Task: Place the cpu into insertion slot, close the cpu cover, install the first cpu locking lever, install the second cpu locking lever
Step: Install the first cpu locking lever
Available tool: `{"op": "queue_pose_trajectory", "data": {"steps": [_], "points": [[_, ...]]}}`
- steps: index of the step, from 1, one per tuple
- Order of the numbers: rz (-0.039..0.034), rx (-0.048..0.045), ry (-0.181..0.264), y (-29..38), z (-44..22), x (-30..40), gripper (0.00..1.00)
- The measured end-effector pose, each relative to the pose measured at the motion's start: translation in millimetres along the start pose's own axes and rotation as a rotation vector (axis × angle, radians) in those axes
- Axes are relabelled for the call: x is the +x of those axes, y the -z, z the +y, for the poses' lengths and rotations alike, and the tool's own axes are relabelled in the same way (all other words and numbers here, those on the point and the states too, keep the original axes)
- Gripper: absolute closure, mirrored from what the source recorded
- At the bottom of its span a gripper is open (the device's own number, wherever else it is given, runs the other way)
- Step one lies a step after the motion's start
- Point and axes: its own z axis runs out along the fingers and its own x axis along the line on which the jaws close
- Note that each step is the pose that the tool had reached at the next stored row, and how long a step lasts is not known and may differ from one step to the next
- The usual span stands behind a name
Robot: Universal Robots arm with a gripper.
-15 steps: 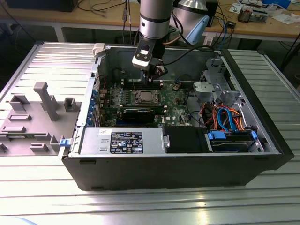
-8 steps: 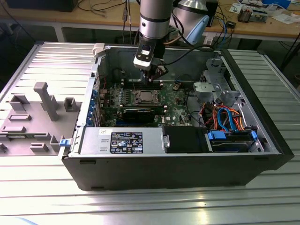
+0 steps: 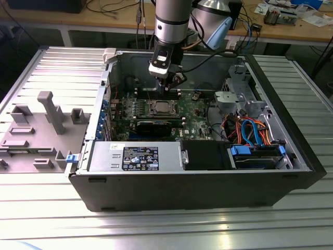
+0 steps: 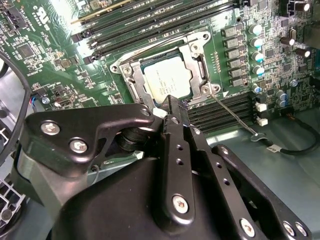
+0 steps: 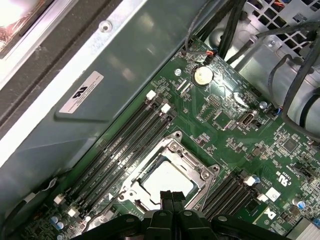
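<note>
Silver-grey square cpu (image 4: 167, 80) lies in the silver-rimmed insertion slot (image 4: 122, 69), thin metal cpu cover (image 4: 196, 54) seemingly down. Black gripper (image 5: 172, 196) hovers just above, jaws pressed together. Lever step likely, needing the thin wire lever (image 4: 232, 114) pushed down.

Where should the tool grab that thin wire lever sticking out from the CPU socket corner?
Grip the thin silvery wire locking lever near its free bent end, away from its pivot. Bring the tool from above, closing across it: the slim straight rod likely offers most leverage there.
</note>
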Motion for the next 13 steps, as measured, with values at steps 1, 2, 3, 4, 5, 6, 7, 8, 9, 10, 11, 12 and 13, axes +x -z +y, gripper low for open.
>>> {"op": "queue_pose_trajectory", "data": {"steps": [1, 2, 3, 4, 5, 6, 7, 8, 9, 10, 11, 12, 13], "points": [[0.0000, 0.0000, 0.001, 0.0, 0.0, 0.0, 0.89], [0.0000, 0.0000, 0.002, 0.0, 0.0, 0.0, 0.89], [0.0001, 0.0000, 0.004, 0.0, 0.0, 0.0, 0.89], [0.0000, 0.0001, 0.005, 0.0, 0.0, 0.0, 0.89], [0.0000, 0.0001, 0.008, 0.0, 0.0, 0.0, 0.89], [0.0001, 0.0002, 0.011, 0.0, 0.0, 0.0, 0.89], [0.0000, 0.0002, 0.014, 0.0, 0.0, 0.0, 0.89], [0.0001, 0.0003, 0.016, 0.0, 0.0, 0.0, 0.89], [0.0001, 0.0004, 0.018, 0.0, 0.0, 0.0, 0.89], [0.0001, 0.0003, 0.019, 0.0, 0.0, 0.0, 0.89], [0.0001, 0.0004, 0.022, 0.0, 0.0, 0.0, 0.89], [0.0001, 0.0005, 0.023, 0.0, 0.0, 0.0, 0.89], [0.0001, 0.0005, 0.025, 0.0, 0.0, 0.0, 0.89]]}}
